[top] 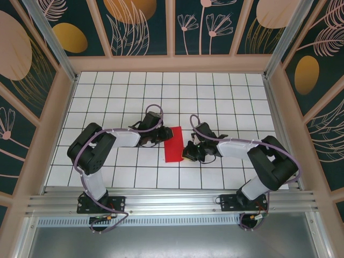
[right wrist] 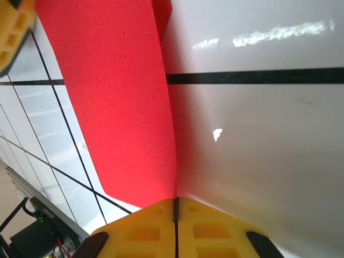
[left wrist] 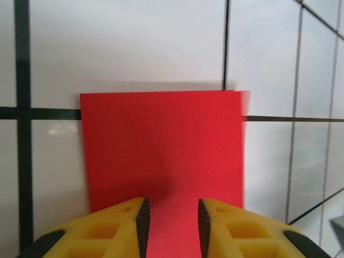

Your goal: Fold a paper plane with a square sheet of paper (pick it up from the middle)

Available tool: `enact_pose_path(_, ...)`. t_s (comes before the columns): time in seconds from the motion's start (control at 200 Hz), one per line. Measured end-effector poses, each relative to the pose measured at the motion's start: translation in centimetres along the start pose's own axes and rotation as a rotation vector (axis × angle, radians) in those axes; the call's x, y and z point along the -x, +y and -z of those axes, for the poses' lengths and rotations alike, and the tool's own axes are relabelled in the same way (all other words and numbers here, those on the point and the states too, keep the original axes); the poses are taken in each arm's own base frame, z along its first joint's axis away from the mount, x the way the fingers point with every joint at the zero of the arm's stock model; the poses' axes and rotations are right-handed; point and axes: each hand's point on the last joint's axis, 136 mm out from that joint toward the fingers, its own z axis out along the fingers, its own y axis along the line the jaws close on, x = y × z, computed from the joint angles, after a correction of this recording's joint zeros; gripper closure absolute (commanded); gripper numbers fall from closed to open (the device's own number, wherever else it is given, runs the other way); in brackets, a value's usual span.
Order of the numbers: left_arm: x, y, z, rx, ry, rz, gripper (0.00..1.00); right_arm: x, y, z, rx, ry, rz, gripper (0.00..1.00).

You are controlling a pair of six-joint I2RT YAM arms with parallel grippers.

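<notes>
Yellow plastic, right fingers (right wrist: 140, 231): pressed flush together along one thin seam, pinching the sheet of paper (right wrist: 107, 107) at its near right corner, with the red edge running straight into that seam. Throws a soft shadow beside that edge onto the white tile, so sits slightly raised there. Shows a second red layer at the far end, as if doubled over.

Same yellow on the left fingers (left wrist: 107, 228): parted by a moderate gap, not wide, with red paper visible between them. Reach over the sheet's left edge from the opposite side. Cannot tell whether touching the paper or hovering just above it.

Seen from above: lies as a narrow red rectangle near the middle of the counter (top: 107, 97), long side running away from the bases, slightly skewed against the grid, directly between the two sets of fingers.

Further out: left arm (top: 94, 148) and right arm (top: 269, 158), black and white, each trailing a lilac cable, elbows out, wrists turned inward toward the sheet. Bolted to an aluminium rail (top: 172, 199) at the near edge.

Around it all: white tiles with dark grout, pale wooden frame, dark teal wall panels (top: 140, 21) printed with leaves and flowers.
</notes>
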Motion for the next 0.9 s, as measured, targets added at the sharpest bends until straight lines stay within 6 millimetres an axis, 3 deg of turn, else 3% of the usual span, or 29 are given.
enact_pose_path(0.54, 0.2, 0.1, -0.1, 0.006, -0.008, -0.004, 0.69, 1.1, 2.4, 1.1, 0.101, -0.083, -0.045, 0.96)
enact_pose_path(0.896, 0.2, 0.0, -0.1, 0.004, -0.005, -0.007, 0.68, 3.0, 5.0, -1.0, 0.123, -0.088, 0.004, 0.96)
